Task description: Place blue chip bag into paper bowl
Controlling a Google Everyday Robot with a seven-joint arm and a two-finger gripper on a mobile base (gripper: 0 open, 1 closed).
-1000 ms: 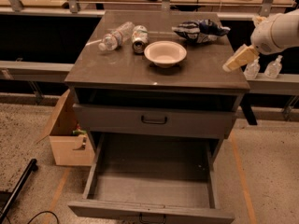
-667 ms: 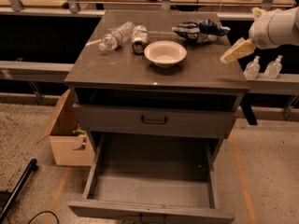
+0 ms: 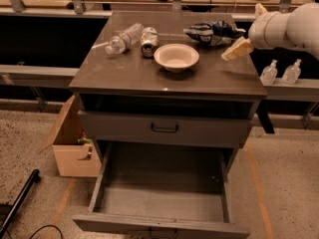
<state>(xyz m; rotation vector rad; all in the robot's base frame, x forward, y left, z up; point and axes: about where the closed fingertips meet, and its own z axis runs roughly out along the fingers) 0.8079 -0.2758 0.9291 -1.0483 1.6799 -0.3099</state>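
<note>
The gripper (image 3: 238, 49) has moved to the left in the last second. It now hangs just right of the bag (image 3: 212, 32), at the back right of the table (image 3: 124, 73). It is open. The bag lies untouched near the empty bowl (image 3: 176, 57), so I think the grasp comes next.

Free tabletop (image 3: 214, 69) between jaws, chip bag (image 3: 212, 32)

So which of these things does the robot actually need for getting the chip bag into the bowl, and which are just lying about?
For the job: blue chip bag, paper bowl, and the gripper, over the tabletop's right edge beside the bag.
Just lying about: plastic bottle, can, cardboard box on the floor, open drawer.
</note>
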